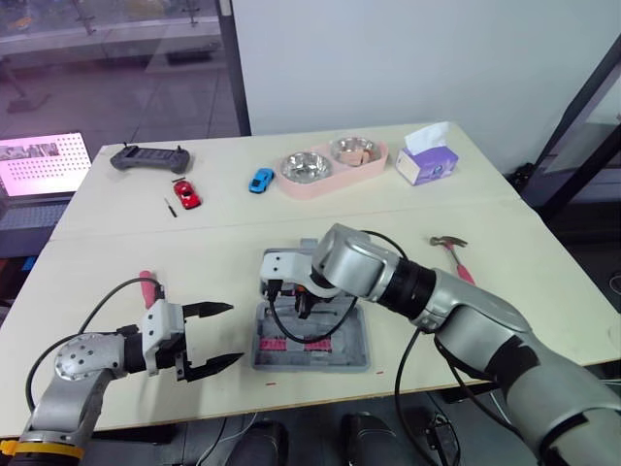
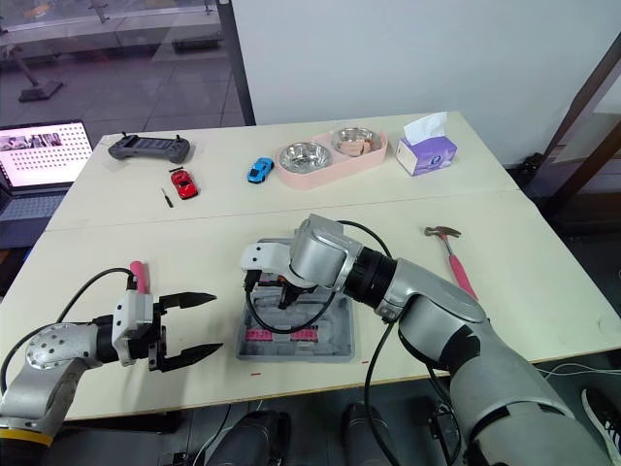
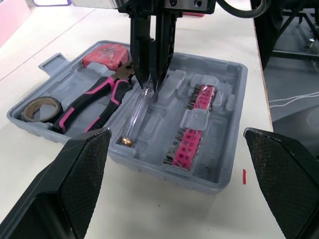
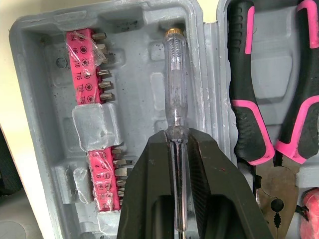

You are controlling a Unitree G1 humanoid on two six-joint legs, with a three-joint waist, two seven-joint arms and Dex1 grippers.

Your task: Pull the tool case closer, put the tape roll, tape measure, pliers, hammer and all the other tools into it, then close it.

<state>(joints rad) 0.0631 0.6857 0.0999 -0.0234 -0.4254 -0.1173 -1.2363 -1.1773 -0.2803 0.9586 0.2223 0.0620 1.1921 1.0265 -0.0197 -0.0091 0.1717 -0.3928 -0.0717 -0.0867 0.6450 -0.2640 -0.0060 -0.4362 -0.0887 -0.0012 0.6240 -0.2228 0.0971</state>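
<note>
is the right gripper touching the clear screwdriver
Touching: the right wrist view shows the right gripper clamped on the thin shaft of the clear screwdriver.

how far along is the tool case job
Done: the tool case sits close and open, holding the tape roll, pliers and what looks like the tape measure. In hand: the right gripper is shut on a clear-handled screwdriver, at a slot in the case. Left: the hammer and a pink-handled tool lie out on the table, and the case is not yet closed.
</note>
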